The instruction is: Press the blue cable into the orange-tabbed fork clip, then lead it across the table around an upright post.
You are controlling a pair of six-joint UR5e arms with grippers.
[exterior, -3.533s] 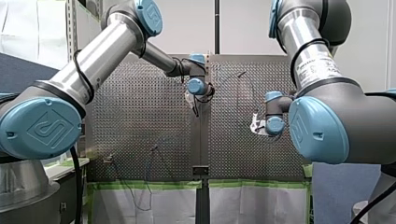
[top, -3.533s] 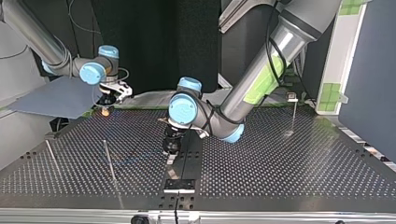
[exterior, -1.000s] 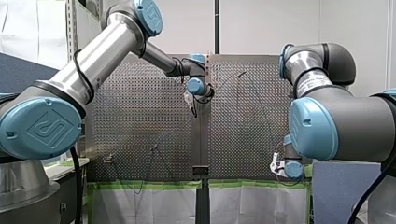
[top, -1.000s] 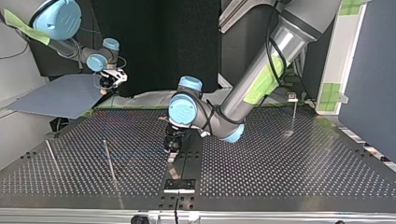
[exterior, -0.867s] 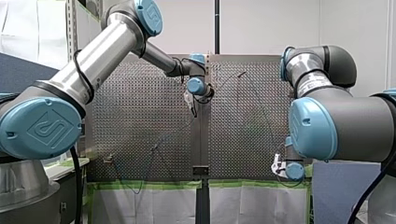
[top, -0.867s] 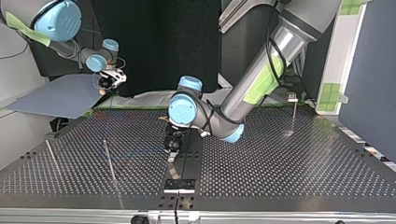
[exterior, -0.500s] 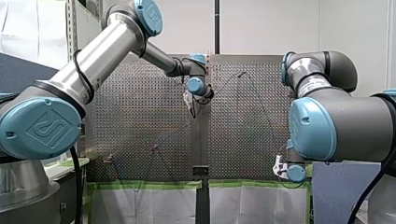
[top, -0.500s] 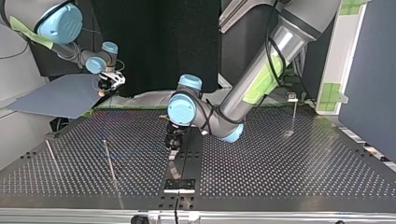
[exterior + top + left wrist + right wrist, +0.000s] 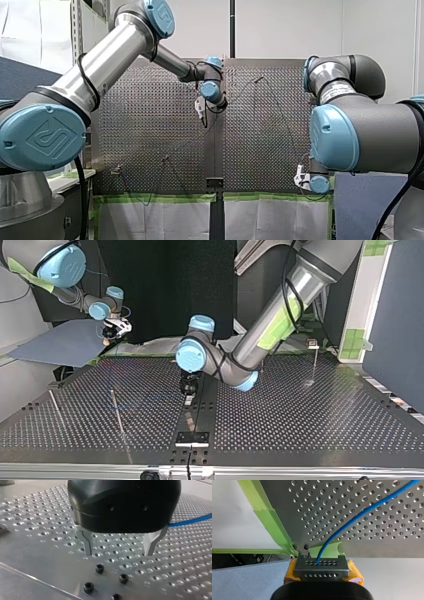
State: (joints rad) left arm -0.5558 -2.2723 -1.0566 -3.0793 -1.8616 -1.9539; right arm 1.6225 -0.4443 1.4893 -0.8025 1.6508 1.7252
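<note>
The blue cable (image 9: pixel 362 512) runs over the perforated table (image 9: pixel 387 545) into my right gripper (image 9: pixel 322 566), whose yellow pads (image 9: pixel 355 573) are shut on it past the table's green-taped edge. In the top view my right gripper (image 9: pixel 111 332) hangs at the far left, off the plate. My left gripper (image 9: pixel 119 552) hovers just above the table, its metal fingers (image 9: pixel 151 542) open with nothing between them, and the cable (image 9: pixel 187 521) passes beside it. In the top view my left gripper (image 9: pixel 188 389) is at the table's middle. A small clip on a thin stem (image 9: pixel 313 345) stands at the far right; its tab colour does not show.
Two thin upright posts (image 9: pixel 117 412) (image 9: pixel 55 407) stand at the top view's left. A black bracket (image 9: pixel 191 438) sits at that view's near edge. Several black screws (image 9: pixel 100 568) lie under my left gripper. Green tape (image 9: pixel 269 522) lines the table edge.
My right gripper has drawn further back off the table edge with the cable. My left gripper has turned and shifted a little away from the black bracket, still open.
</note>
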